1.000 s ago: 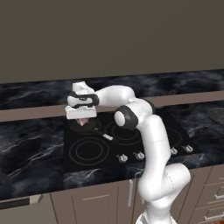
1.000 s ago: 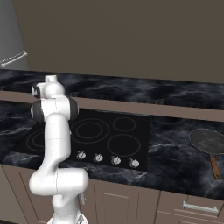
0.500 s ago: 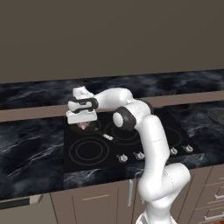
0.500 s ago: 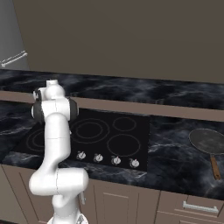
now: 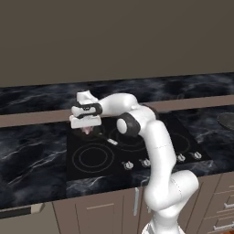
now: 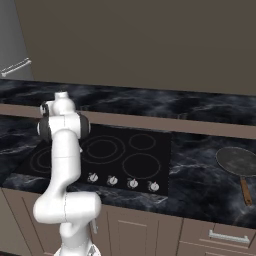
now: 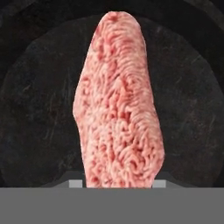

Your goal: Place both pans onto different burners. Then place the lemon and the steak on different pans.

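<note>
Gripper (image 5: 86,130) pinching steak (image 7: 118,105) above small black pan (image 7: 39,109), cooktop (image 5: 91,157) rear-left burner at 10 o'clock, grey pan (image 6: 237,161) on counter (image 6: 200,175) at 3 o'clock.

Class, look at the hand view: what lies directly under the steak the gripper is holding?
Under the steak is the round, dark inside of a pan, its rim curving around the meat. The strip of pan floor behind the steak is covered, so whether anything else lies there cannot be seen.
</note>
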### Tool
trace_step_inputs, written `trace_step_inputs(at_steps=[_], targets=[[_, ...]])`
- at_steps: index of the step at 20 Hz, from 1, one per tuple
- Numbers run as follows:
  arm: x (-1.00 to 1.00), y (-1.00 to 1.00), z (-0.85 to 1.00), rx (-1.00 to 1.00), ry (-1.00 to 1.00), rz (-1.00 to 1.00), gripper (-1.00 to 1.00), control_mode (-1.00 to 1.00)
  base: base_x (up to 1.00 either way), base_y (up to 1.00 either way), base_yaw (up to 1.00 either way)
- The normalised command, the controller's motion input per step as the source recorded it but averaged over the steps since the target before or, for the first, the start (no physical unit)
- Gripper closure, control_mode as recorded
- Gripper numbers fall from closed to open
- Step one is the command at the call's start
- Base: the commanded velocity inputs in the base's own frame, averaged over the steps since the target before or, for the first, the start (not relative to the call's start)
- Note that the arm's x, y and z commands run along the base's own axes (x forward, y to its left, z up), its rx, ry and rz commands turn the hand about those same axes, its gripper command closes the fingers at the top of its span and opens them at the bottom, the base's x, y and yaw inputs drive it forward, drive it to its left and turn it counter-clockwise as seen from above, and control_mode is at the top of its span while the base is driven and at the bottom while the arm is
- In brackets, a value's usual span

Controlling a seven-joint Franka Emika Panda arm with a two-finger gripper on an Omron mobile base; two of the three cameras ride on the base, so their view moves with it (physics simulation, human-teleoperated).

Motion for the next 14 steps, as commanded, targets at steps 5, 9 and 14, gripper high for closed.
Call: trace_step_inputs(at_steps=[5, 9, 14], targets=[[0.14, 0.0, -0.44, 0.0, 0.0, 0.0, 1.0, -1.0, 0.0, 0.0, 0.0], [0.0, 0.0, -0.36, 0.0, 0.0, 0.0, -1.0, -1.0, 0.0, 0.0, 0.0], [-0.04, -0.21, -0.05, 0.0, -0.01, 0.0, -1.0, -1.0, 0.0, 0.0, 0.0]])
